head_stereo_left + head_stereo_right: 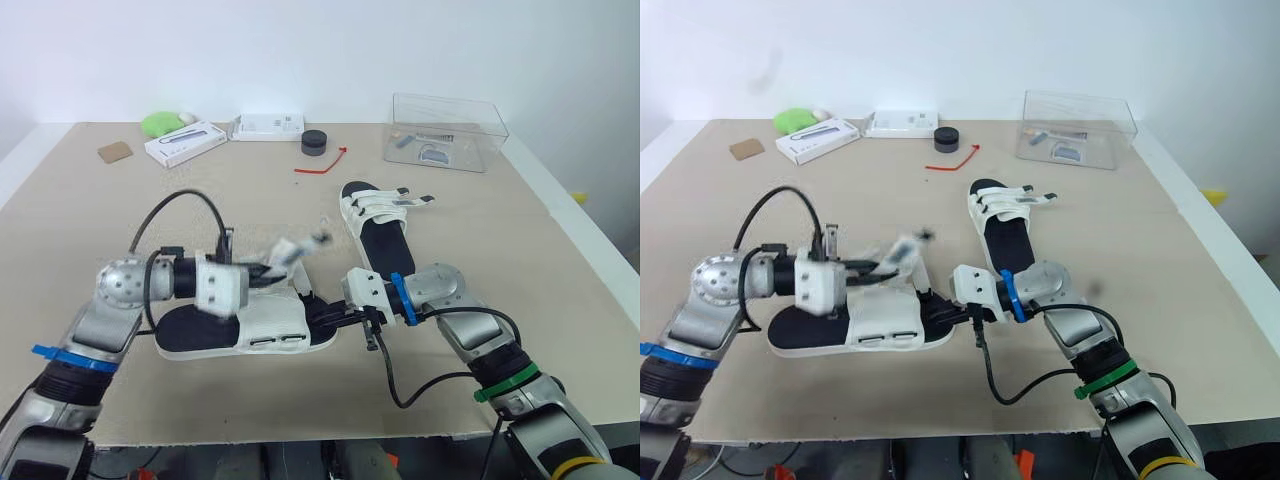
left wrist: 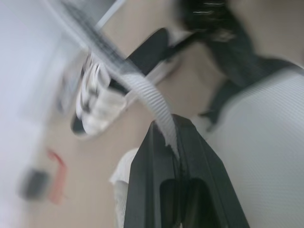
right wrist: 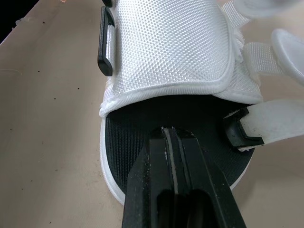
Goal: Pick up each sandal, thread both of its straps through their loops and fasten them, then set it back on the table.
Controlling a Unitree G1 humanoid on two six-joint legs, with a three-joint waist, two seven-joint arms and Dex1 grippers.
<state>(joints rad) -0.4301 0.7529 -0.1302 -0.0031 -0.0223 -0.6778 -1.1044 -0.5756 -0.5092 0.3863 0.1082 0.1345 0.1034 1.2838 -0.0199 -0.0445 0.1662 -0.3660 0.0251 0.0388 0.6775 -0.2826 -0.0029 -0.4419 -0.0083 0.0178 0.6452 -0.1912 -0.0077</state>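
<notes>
Clear box (image 1: 485, 140) holding small grey items (image 1: 434, 153), beyond far sandal (image 1: 378, 222)

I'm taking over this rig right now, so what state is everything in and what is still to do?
Left pincer shut on one strap of the near sandal, held above it.
Right pincer shut, tip on that sandal's black footbed.
The near sandal lies on the table, straps unfastened.
Far sandal behind it: straps stick out to the right, unfastened.
Left: thread and fasten both sandals' straps.
</notes>
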